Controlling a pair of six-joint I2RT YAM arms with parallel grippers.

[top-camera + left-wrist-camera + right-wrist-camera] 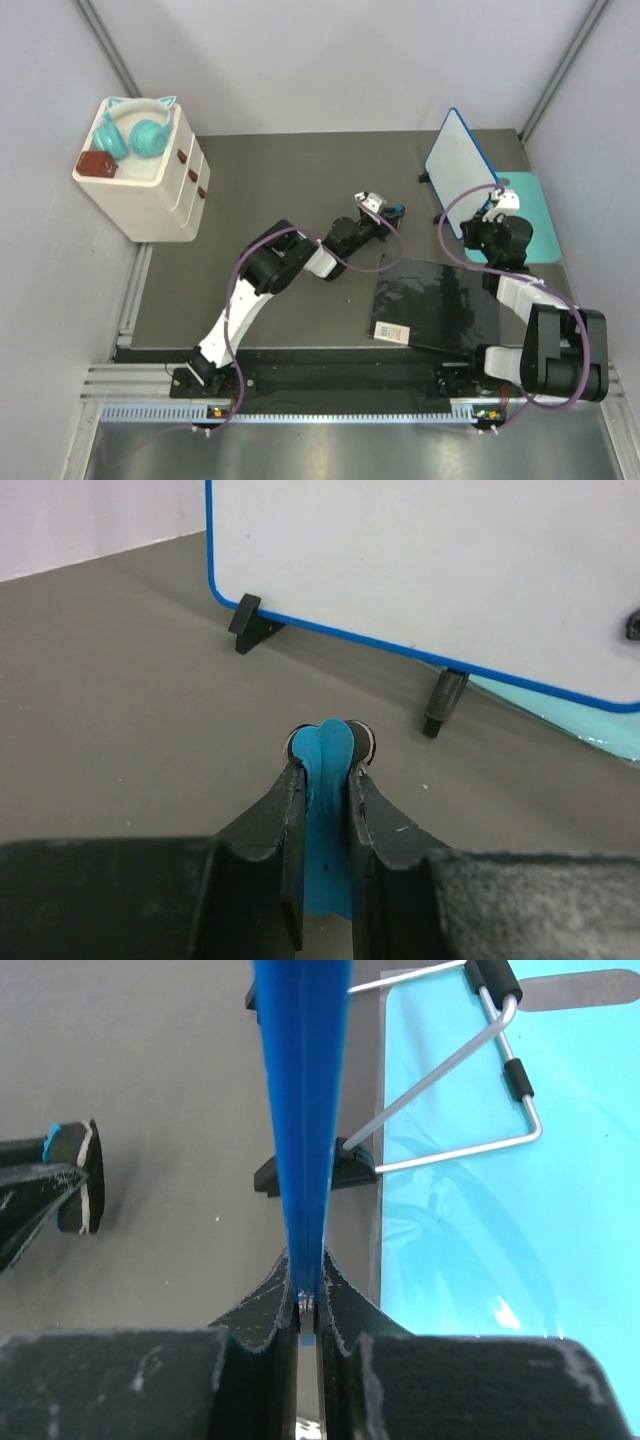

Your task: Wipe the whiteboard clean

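I'd guess the board is light, stiff and slick. Your right hand pinches its rim edge-on, and your left hand clamps the eraser, board just ahead.

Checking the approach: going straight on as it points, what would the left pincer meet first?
Probably the whiteboard, low between its black feet, ahead of the held blue eraser; depth unclear.
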